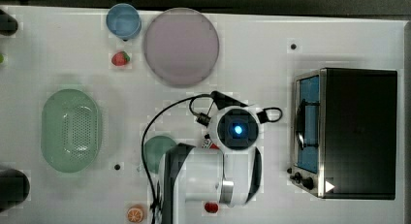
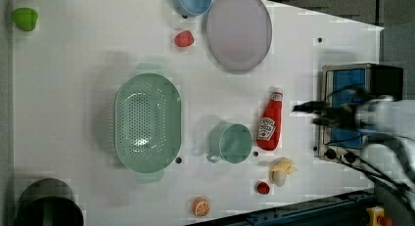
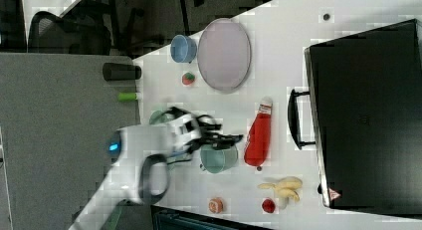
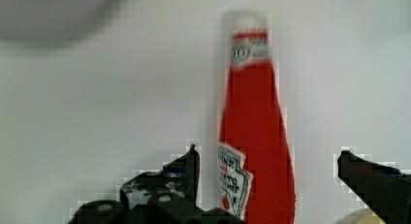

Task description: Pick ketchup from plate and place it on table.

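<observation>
The ketchup (image 2: 270,122) lies flat on the table (image 2: 73,50), well apart from the plate (image 2: 239,30) (beside a green mug (image 2: 230,143)). The gripper (image 4: 269,168) is spread wide above the bottle, its fingers (image 4: 186,168) either side, not touching it.

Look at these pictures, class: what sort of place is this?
Probably a robotics lab's mock kitchen: a robot arm works over a white table laid with a ketchup bottle, a plate, toy-like fruit and a small oven.

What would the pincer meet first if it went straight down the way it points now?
Probably the red ketchup squeeze bottle lying on the white table; the open pincer straddles it, though its height above is unclear.
</observation>
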Controlling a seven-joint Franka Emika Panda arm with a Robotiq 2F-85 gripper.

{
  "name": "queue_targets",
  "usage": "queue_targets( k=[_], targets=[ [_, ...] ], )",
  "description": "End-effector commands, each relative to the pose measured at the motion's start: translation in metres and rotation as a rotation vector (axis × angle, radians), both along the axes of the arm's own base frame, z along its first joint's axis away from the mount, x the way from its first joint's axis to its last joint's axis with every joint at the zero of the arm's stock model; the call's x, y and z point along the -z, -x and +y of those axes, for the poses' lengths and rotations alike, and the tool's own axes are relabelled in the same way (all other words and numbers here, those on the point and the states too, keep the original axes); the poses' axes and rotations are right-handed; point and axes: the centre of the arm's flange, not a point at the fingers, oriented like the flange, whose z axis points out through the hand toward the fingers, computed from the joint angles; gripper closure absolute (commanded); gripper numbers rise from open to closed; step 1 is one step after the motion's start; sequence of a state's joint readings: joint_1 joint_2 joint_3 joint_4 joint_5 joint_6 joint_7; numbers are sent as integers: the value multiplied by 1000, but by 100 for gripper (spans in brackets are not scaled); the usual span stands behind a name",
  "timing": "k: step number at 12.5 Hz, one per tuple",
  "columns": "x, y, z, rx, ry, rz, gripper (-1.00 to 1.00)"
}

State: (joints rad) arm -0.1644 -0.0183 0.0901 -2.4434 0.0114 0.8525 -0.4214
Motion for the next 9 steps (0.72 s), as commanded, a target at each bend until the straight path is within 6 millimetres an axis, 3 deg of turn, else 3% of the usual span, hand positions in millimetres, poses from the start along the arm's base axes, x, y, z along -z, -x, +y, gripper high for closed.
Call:
queue_targets(
  k=[1,5,6,9],
  targets=[
    [-119,-16,5,255,2,-136,-100],
    [-219,0,11,405,10,-76,-100],
    [-237,4,12,404,16,-52,-100],
    [-256,16,15,400,31,52,-100]
  ],
)
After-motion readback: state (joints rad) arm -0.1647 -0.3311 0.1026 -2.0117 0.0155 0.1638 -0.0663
